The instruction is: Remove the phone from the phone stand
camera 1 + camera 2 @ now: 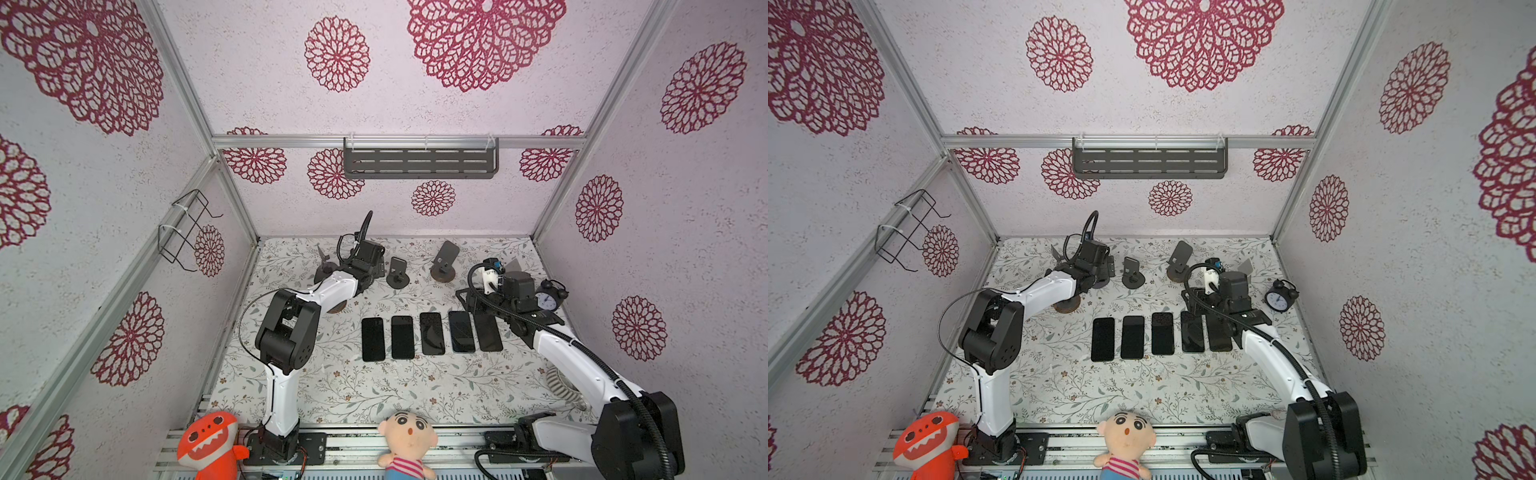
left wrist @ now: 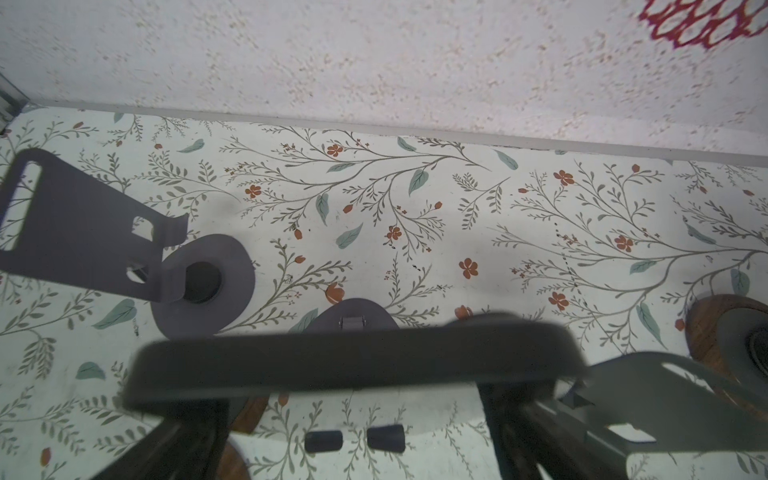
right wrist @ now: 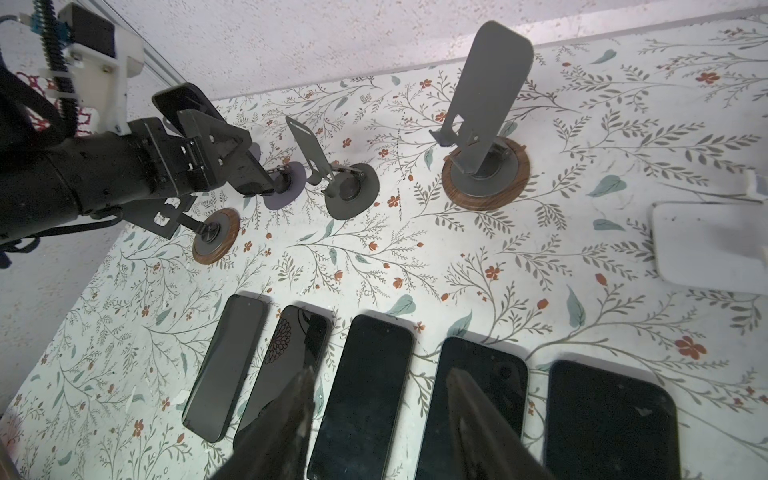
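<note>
— Doll and orange shark sit nearest, at the front rail. How much room is behind them?
— Plenty: the worktop lies bare up to a row of five flat phones. Empty stands crowd the back strip, close to the wall.
— Where is the phone?
— Far back, at the left tool. The left wrist view shows it edge-on, lying across the fingers and hiding their tips; they stand wide apart. A stand base peeks out behind it.
— Is it gripped?
— I cannot tell. In both top views it is lost among dark wrist parts.
— And the right tool?
— Jaws apart, nothing between them, hovering over the row. Its view catches a white slab, cut off at the edge. A clock stands beside that arm, near the right wall.
</note>
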`<state>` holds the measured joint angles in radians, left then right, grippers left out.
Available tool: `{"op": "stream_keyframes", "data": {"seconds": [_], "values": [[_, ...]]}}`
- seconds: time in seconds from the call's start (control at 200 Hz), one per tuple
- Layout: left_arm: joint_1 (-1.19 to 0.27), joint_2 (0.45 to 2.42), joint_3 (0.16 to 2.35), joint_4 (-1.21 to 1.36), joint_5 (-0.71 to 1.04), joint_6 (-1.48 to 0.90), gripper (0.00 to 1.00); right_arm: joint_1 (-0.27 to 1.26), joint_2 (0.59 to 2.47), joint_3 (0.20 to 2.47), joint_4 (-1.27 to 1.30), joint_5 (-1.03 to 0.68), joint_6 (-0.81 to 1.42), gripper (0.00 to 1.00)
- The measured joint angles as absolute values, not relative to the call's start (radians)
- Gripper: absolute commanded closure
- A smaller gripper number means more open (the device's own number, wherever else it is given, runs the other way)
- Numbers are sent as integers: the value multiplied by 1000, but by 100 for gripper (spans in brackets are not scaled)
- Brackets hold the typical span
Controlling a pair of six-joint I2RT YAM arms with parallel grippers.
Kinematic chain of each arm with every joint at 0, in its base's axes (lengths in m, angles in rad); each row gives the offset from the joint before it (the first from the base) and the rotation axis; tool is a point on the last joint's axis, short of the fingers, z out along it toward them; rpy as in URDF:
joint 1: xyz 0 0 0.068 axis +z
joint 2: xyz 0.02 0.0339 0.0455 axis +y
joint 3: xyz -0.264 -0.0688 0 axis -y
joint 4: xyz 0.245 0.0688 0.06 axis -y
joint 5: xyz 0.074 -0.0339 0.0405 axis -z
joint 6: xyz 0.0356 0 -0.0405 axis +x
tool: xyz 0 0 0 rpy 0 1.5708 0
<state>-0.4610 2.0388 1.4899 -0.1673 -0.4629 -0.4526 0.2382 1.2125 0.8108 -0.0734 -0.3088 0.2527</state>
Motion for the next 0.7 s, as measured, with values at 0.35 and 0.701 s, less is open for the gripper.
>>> {"op": "stream_keyframes", "data": {"seconds": [0.35, 0.701], "values": [[-450, 2074, 1489, -135, -462, -458, 2, 238, 1213, 811, -73, -309, 245, 44], [-450, 2080, 1489, -117, -463, -473, 12, 238, 1213, 811, -73, -309, 244, 44]]}}
